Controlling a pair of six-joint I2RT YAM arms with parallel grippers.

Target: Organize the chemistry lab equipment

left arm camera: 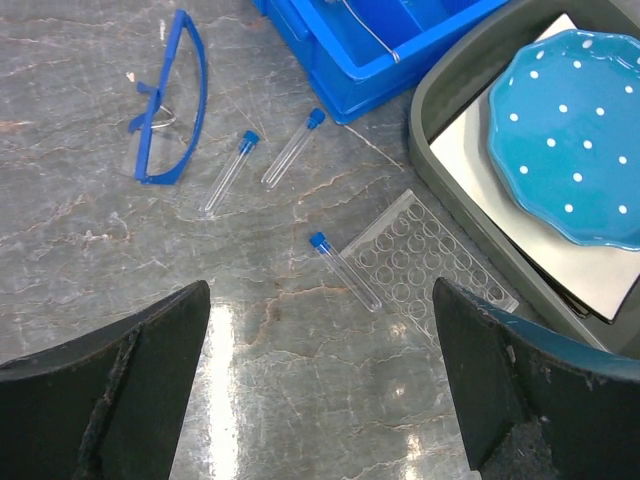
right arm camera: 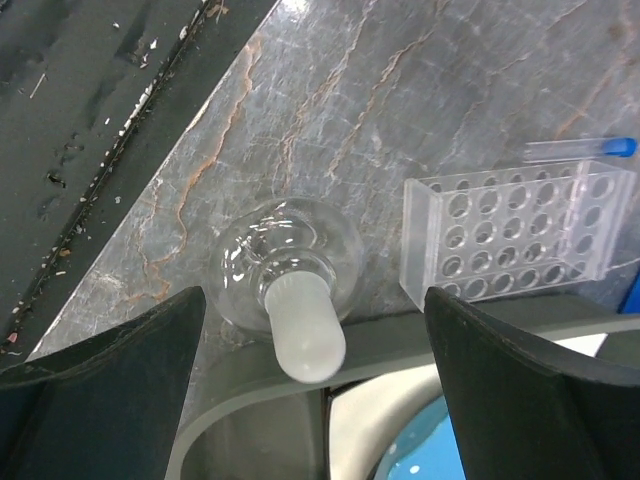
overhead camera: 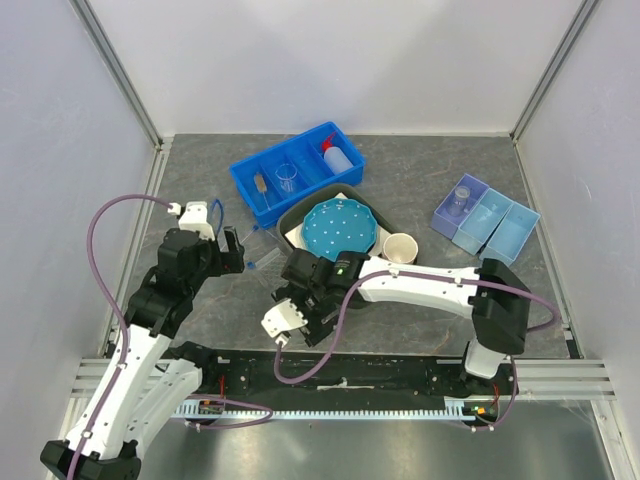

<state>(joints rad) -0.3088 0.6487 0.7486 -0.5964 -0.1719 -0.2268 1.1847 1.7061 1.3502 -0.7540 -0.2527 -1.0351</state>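
Note:
In the left wrist view, blue goggles, three blue-capped vials and a flat clear rack lie on the grey table. My left gripper hovers open and empty just short of them. In the right wrist view, a clear round bottle with a white cap stands by the grey tray, beside the same clear rack. My right gripper is open above the bottle, one finger on each side. The blue bin holds a brush, a beaker and the squeeze bottle.
The grey tray holds the blue dotted plate, with the cream cup next to it. A pale blue divided organiser with a small clear vessel stands at the right. A dark rail runs along the table's front edge.

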